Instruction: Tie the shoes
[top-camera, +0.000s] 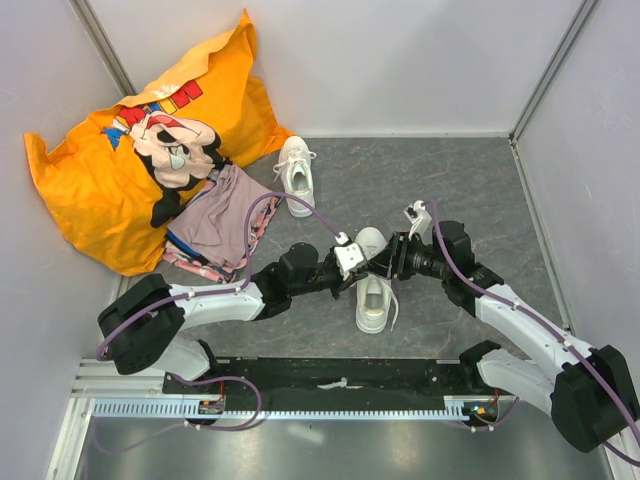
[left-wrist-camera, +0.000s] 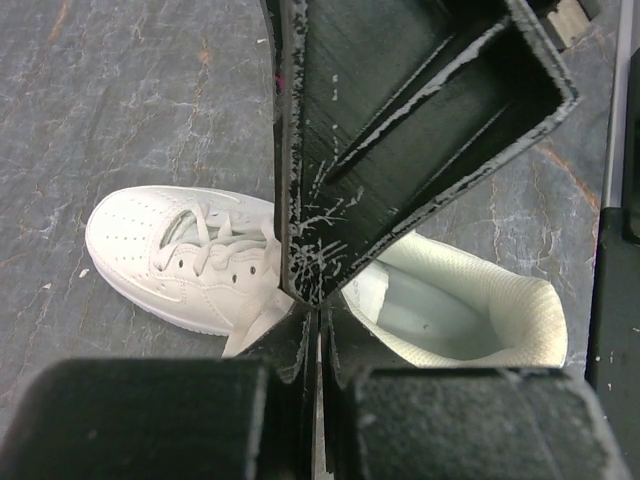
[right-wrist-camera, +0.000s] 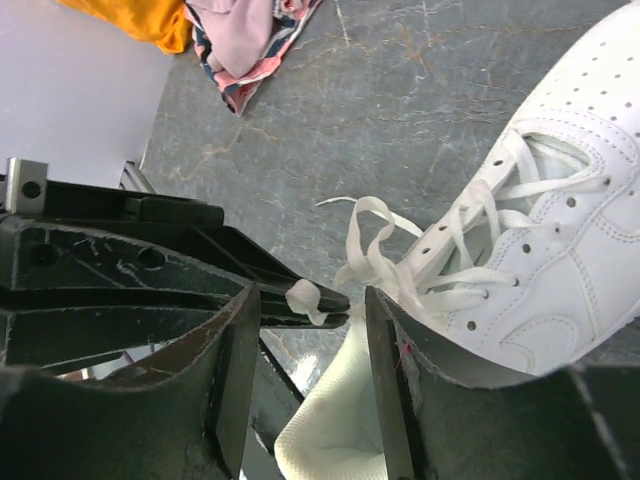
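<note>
The left tool (left-wrist-camera: 318, 322) is clenched, and in the right wrist view its tip seems to pinch a small loop of lace (right-wrist-camera: 303, 297) just off the collar of the shoe (top-camera: 372, 300). I judge it holds that end up and clear so the other arm has a free strand to work with. The right tool (right-wrist-camera: 309, 300) faces it, tips nearly touching. It is released, with its fingers apart and the pinched loop in the gap but not gripped, which looks like a position for taking or crossing the strand. Both hang over the shoe, which sits on its sole on the counter (top-camera: 450, 180) between the two arms, toe pointing away from their bases. The shoe is all white with a perforated toe and a pale insole. Its laces are threaded through the eyelets but lie slack and untied, one end curling loose beside it. The other shoe (top-camera: 295, 175) sits well apart toward the back, near a pink garment (top-camera: 215, 225). Whether that one is tied is too small to tell.
</note>
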